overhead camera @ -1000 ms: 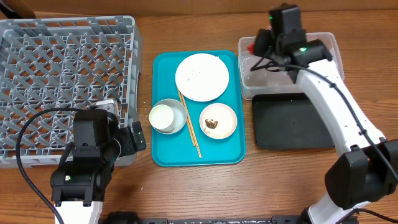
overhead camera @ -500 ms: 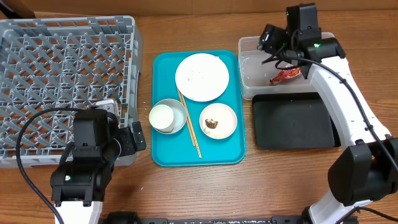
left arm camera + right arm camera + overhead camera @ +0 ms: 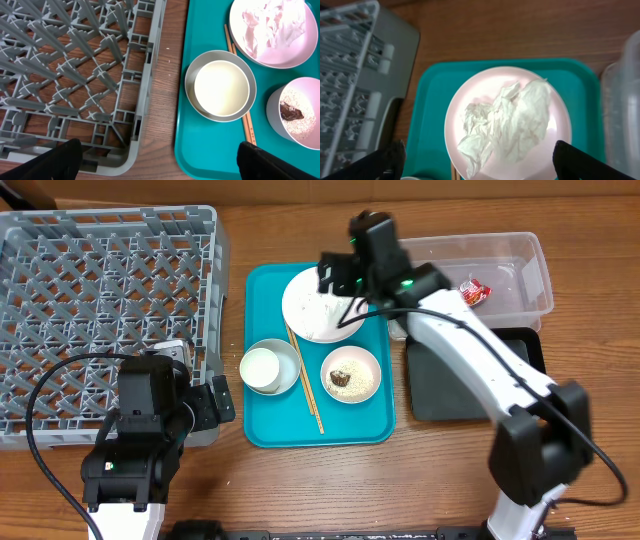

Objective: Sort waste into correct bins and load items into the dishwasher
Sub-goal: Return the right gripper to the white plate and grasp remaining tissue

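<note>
The crumpled red-and-white wrapper (image 3: 475, 292) lies in the clear tub (image 3: 530, 250), and the black tray (image 3: 470, 380) sits in front of that tub. My right gripper (image 3: 340, 285) (image 3: 480, 165) hangs open above the large plate (image 3: 312, 318) (image 3: 470, 90), which holds crumpled white paper (image 3: 510, 122) (image 3: 272, 22). In the small pink-white bowl lie rice and a brown lump (image 3: 341, 378) (image 3: 292, 112). The chopsticks (image 3: 305, 385) (image 3: 248, 127) rest beside the grey bowl (image 3: 285, 370) (image 3: 220, 112), which holds a cup (image 3: 259, 366). My left gripper (image 3: 212, 400) (image 3: 160, 162) is open and empty near the grey dish rack (image 3: 100, 300) (image 3: 75, 65).
All the dishes sit on a teal serving tray (image 3: 270, 420) (image 3: 210, 155) between the rack and the bins. A narrow strip of bare wood (image 3: 160, 75) separates the rack's wall from the tray's left edge. My right arm reaches across the black tray.
My right gripper opened and the wrapper dropped into the clear tub. The right arm then swung left from the tub to above the large plate. The left arm stayed still.
</note>
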Robot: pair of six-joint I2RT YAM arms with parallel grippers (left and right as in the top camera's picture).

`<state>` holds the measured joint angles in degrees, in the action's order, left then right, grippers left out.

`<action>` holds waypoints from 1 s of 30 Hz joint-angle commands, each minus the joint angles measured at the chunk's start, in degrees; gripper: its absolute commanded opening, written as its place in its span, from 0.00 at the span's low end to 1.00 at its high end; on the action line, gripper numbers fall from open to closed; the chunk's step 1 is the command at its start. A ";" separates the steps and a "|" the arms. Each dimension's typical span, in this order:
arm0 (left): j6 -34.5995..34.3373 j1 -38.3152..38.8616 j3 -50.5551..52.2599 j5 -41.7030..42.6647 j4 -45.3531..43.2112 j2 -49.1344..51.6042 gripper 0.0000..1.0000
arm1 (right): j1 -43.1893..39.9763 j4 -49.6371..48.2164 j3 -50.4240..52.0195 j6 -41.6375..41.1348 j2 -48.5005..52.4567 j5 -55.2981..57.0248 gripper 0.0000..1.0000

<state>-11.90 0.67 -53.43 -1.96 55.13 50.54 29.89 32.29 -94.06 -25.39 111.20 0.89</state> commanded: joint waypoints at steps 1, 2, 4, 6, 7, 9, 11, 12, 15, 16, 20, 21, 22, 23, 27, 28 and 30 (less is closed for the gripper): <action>0.09 -0.04 -1.49 0.07 0.15 -0.02 1.00 | 1.29 -1.03 -0.02 0.31 4.55 2.93 0.97; 0.09 -0.04 -1.49 0.07 0.20 -0.02 1.00 | 1.68 -1.25 -0.02 0.31 5.73 2.93 0.99; 0.09 -0.04 -1.49 0.07 0.31 -0.02 1.00 | 2.56 -1.64 -0.02 0.31 7.85 2.91 1.00; 0.09 -0.04 -1.49 0.07 0.31 -0.02 1.00 | 3.69 -2.10 -0.02 0.31 10.51 2.93 1.00; 0.09 -0.04 -1.49 0.07 0.33 -0.02 1.00 | 4.02 -2.34 -0.02 0.31 11.28 2.93 1.00; 0.09 -0.04 -1.49 0.07 0.33 -0.02 1.00 | 4.70 -2.75 -0.02 0.31 12.66 2.93 1.00; 0.09 -0.04 -1.49 0.07 0.33 -0.02 1.00 | 5.18 -3.13 -0.02 0.31 13.88 2.93 1.00; 0.09 -0.04 -1.49 0.07 0.33 -0.02 1.00 | 5.44 -3.30 -0.02 0.28 14.69 2.93 1.00; 0.09 -0.04 -1.49 0.07 0.35 -0.02 1.00 | 5.64 -3.32 -0.02 0.26 16.39 2.95 1.00; 0.09 -0.04 -1.49 0.07 0.35 -0.02 1.00 | 5.64 -3.30 -0.02 0.26 16.85 2.95 1.00; 0.09 -0.04 -1.49 0.07 0.35 -0.02 1.00 | 5.64 -3.50 -0.09 0.26 17.29 3.15 0.73; 0.09 -0.04 -1.49 0.07 0.35 -0.02 1.00 | 5.64 -3.54 -0.15 0.26 17.29 3.15 0.61; 0.09 -0.04 -1.49 0.09 0.35 -0.02 1.00 | 5.64 -3.54 -0.20 0.26 17.29 3.15 0.47; 0.09 -0.04 -1.49 0.09 0.35 -0.02 1.00 | 5.62 -3.50 -0.22 0.26 17.29 3.15 0.37; 0.09 -0.04 -1.49 0.07 0.35 -0.02 1.00 | 5.09 -1.81 -0.22 0.26 15.93 3.61 0.04; 0.09 -0.04 -1.49 0.07 0.33 -0.02 1.00 | 4.92 -1.36 -0.22 0.28 15.17 4.26 0.04; 0.09 -0.04 -1.49 0.07 0.33 -0.02 1.00 | 4.42 -0.02 -0.68 0.28 12.92 6.60 0.04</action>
<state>-11.90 0.67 -53.52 -1.96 55.55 50.54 35.44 31.18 -94.06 -25.23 127.87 3.90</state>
